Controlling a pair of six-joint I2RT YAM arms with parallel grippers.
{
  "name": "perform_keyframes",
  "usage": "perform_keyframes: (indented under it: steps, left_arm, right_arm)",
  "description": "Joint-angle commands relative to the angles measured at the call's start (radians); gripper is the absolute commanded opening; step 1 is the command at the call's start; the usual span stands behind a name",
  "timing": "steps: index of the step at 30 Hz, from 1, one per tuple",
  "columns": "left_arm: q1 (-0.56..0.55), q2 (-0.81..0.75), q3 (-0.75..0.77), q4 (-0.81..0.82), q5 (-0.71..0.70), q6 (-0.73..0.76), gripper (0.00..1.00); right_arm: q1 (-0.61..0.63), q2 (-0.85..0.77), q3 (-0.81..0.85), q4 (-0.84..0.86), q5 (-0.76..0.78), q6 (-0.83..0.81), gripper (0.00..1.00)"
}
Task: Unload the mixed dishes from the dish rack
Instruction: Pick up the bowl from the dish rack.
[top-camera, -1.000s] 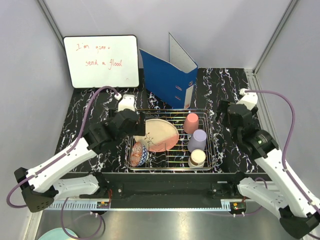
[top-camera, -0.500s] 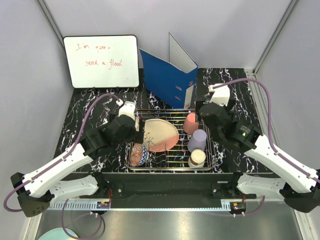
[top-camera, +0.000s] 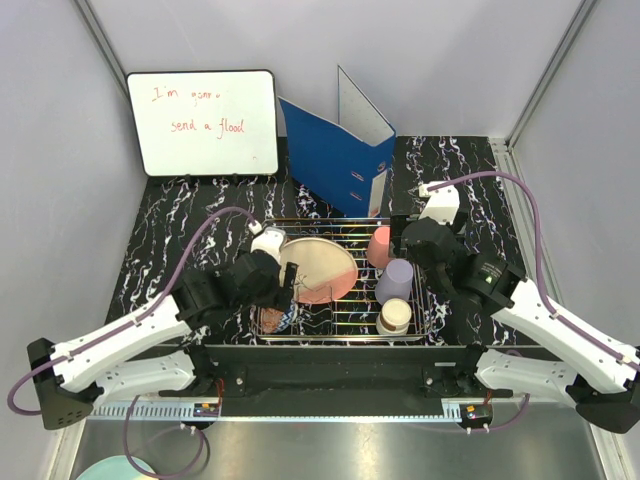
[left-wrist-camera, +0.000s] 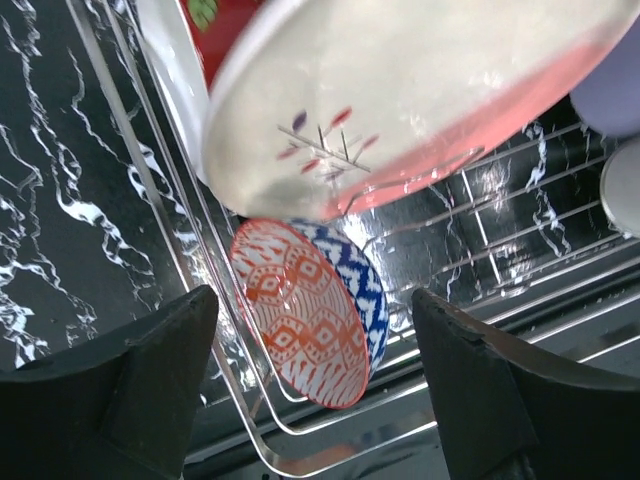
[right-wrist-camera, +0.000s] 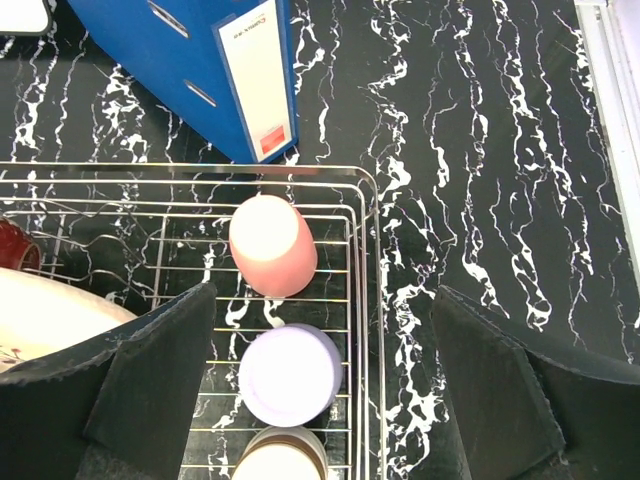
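Observation:
The silver wire dish rack (top-camera: 432, 300) holds a cream-and-pink plate (top-camera: 322, 266), a red-patterned bowl (top-camera: 277, 314), and three upturned cups: pink (top-camera: 381, 246), lavender (top-camera: 396, 281), cream-brown (top-camera: 394, 317). My left gripper (top-camera: 283, 292) is open above the rack's left side. In the left wrist view the bowl (left-wrist-camera: 300, 325) stands on edge between its fingers, with the plate (left-wrist-camera: 420, 90) beyond. My right gripper (top-camera: 415, 240) is open over the rack's right end. In the right wrist view the pink cup (right-wrist-camera: 272, 245) and lavender cup (right-wrist-camera: 288, 373) lie between its fingers, untouched.
A blue ring binder (top-camera: 335, 160) stands just behind the rack. A whiteboard (top-camera: 203, 122) leans at the back left. Grey walls close in both sides. The black marbled table (top-camera: 480, 180) shows around the rack. A red dish edge (right-wrist-camera: 15, 245) peeks out behind the plate.
My left gripper has moved down and back toward me over the rack's left side. My right gripper has swung left from the table's right side to above the cups.

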Motion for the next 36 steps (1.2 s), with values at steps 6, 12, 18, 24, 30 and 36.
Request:
perform_keyframes:
  steps: [6,12,18,24,30,36]
  left_arm:
    - [-0.062,-0.013,-0.075,0.021,0.057,-0.104,0.68]
    - [-0.086,-0.017,-0.11,0.02,0.06,-0.153,0.61]
    - [-0.094,-0.002,-0.125,0.029,0.063,-0.171,0.56]
    - [-0.096,0.021,-0.133,0.049,0.081,-0.168,0.48]
    - [-0.105,0.024,-0.153,0.073,0.106,-0.176,0.34]
    - [-0.116,0.01,-0.158,0.076,0.112,-0.176,0.01]
  right_arm:
    - [0.011,-0.014,-0.009,0.047,-0.011,0.026,0.96]
    - [0.011,-0.023,-0.025,0.05,-0.023,0.039,0.96]
    - [0.009,-0.022,-0.029,0.056,-0.026,0.037,0.96]
    - [0.011,-0.02,-0.037,0.064,-0.033,0.034,0.96]
    - [0.011,-0.026,-0.051,0.067,-0.031,0.033,0.96]
    - [0.011,-0.022,-0.051,0.073,-0.031,0.033,0.96]
